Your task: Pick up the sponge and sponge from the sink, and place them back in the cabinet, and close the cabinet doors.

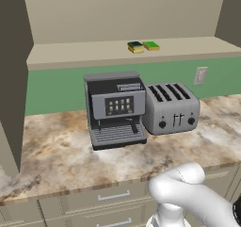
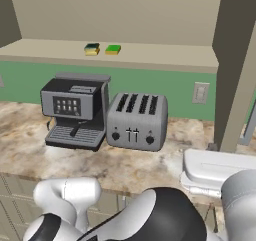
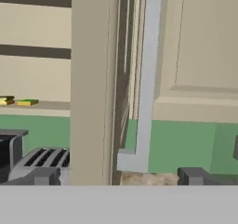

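Both sponges are already sitting on the cabinet shelf [image 1: 84,54], side by side and just apart, near the shelf's front edge. The dark-topped sponge [image 1: 135,46] is lying to the left of the bright green sponge [image 1: 151,45]; from the right base camera they're showing up the same way round, and the hand camera is catching them as two thin slivers at its far left.

The cabinet is standing open, with its dark side panels showing at both ends of the shelf. The hand camera is looking right along the edge of the cabinet door [image 3: 90,86], with its long silver bar handle [image 3: 148,74] running just beside it and a panelled door face [image 3: 200,46] sitting to the right.

Down on the marbled surface [image 1: 56,160], a coffee machine [image 1: 114,109] and a four-slot toaster [image 1: 171,108] are sitting right next to each other under the shelf.

The end effector [image 3: 153,177] is hanging spread wide with nothing between its fingers, one dark fingertip [image 3: 191,175] poking up close to the handle's lower end.
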You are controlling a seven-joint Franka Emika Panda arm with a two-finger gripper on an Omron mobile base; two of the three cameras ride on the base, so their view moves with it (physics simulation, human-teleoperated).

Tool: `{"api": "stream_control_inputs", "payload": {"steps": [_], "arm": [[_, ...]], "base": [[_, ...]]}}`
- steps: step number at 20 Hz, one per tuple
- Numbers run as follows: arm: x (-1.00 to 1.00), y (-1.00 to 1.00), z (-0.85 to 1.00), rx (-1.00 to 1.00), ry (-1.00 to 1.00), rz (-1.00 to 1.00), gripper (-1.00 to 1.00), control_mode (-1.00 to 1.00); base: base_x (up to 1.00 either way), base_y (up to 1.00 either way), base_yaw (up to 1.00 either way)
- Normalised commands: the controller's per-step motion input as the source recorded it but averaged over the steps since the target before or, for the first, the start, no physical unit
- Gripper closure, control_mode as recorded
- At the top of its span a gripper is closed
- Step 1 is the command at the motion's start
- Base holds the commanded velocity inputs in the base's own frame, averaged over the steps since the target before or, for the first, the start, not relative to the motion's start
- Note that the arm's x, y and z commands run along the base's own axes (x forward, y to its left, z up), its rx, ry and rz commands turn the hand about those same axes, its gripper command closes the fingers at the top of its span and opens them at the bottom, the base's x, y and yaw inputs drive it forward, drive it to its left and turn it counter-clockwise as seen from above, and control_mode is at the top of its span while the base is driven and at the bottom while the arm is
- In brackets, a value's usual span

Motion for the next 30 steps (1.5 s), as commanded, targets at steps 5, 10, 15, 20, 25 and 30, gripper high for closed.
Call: {"api": "stream_control_inputs", "payload": {"steps": [5, 10, 15, 20, 25, 30], "arm": [[0.19, 0.00, 0.00, 0.00, 0.00, 0.03, -1.00, -1.00], [0.17, 0.00, 0.00, 0.00, 0.00, 0.03, -1.00, -1.00], [0.18, 0.00, -0.01, 0.00, 0.00, 0.03, -1.00, -1.00], [0.18, 0.00, -0.06, 0.00, 0.00, 0.07, -1.00, -1.00], [0.17, 0.00, -0.09, 0.00, 0.00, 0.13, -1.00, -1.00], [0.16, 0.00, -0.10, 0.00, 0.00, 0.17, -1.00, -1.00]], "base": [[0.00, 0.00, 0.00], [0.00, 0.00, 0.00], [0.00, 0.00, 0.00], [0.00, 0.00, 0.00], [0.00, 0.00, 0.00], [0.00, 0.00, 0.00]]}}
